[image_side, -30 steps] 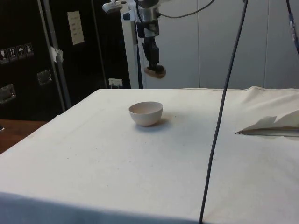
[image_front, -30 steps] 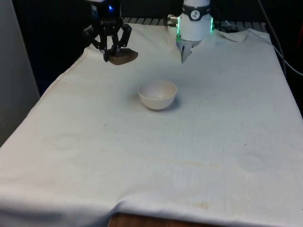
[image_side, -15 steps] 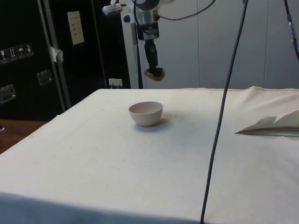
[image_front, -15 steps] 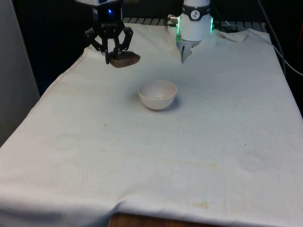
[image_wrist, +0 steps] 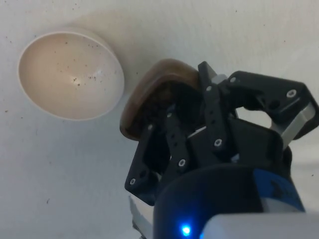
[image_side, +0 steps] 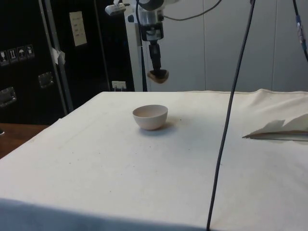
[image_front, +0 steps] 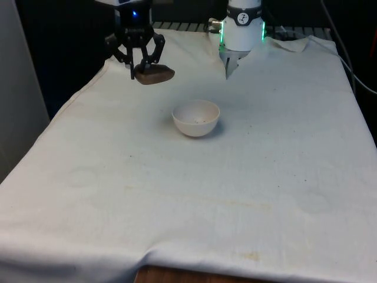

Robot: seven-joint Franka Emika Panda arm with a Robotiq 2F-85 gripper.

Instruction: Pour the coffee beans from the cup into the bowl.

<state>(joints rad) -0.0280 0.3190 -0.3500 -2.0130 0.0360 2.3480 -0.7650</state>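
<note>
White cloth covers the table [image_front: 283, 177], and the cup [image_front: 154, 74] hangs above it at the far end, toward the front view's left, pinched by its rim in the gripper [image_front: 140, 63]. The fingers are clamped on the brown cup, which you can see tilted slightly; the wrist view shows its dark interior [image_wrist: 164, 102], but you cannot make out the beans themselves.

The bowl [image_front: 196, 118] sits on the cloth nearer the middle, well apart from the cup and lower. You are in the carry, not the pour. Bring the cup sideways until its lip stands over the bowl's centre, and keep it level on the way so nothing spills onto the cloth. Then lower it close to the rim before you tip, and roll the wrist slowly: beans bounce, and the bowl is shallow and light enough to scoot if you knock it.

As for contents, the bowl [image_wrist: 70, 74] holds nothing but a few dark specks on its pale inside. Similar specks lie scattered on the cloth around it. A crumpled white sheet [image_side: 279, 130] lies at the table's edge in the side view, out of your path.
</note>
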